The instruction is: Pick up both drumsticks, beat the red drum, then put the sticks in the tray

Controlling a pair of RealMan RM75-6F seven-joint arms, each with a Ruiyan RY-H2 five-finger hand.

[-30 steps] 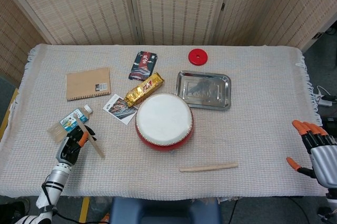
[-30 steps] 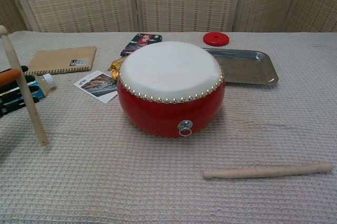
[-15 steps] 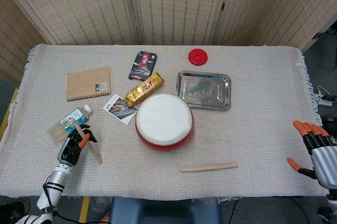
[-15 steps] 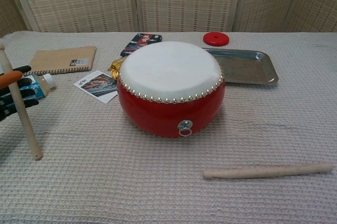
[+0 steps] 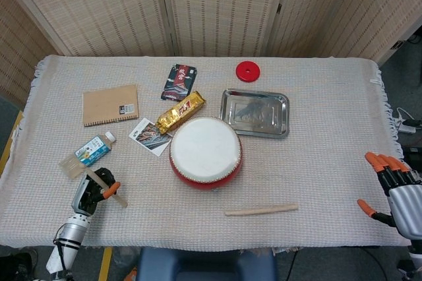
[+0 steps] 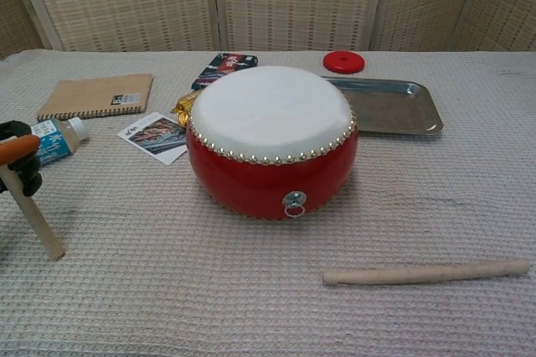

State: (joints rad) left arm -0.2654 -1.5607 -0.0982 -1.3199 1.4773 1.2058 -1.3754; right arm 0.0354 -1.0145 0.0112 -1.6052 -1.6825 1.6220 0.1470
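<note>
The red drum (image 5: 205,153) (image 6: 270,141) with its white skin stands mid-table. My left hand (image 5: 91,191) (image 6: 18,159) grips one wooden drumstick (image 5: 104,187) (image 6: 32,216) at the front left, the stick tilted with its tip near the cloth. The other drumstick (image 5: 261,210) (image 6: 425,273) lies flat on the cloth in front of the drum, to its right. My right hand (image 5: 390,185) hovers open at the table's right edge, well apart from that stick; the chest view does not show it. The metal tray (image 5: 254,113) (image 6: 384,106) sits behind the drum on the right.
A brown notebook (image 5: 110,104), a small bottle (image 5: 92,150), a leaflet (image 5: 149,136), a gold snack pack (image 5: 180,111) and a dark packet (image 5: 179,82) lie left of and behind the drum. A red disc (image 5: 248,70) sits at the back.
My left hand has drawn back toward the front left edge with its drumstick, which now sits lower. The right hand and the lying stick have stayed put.
</note>
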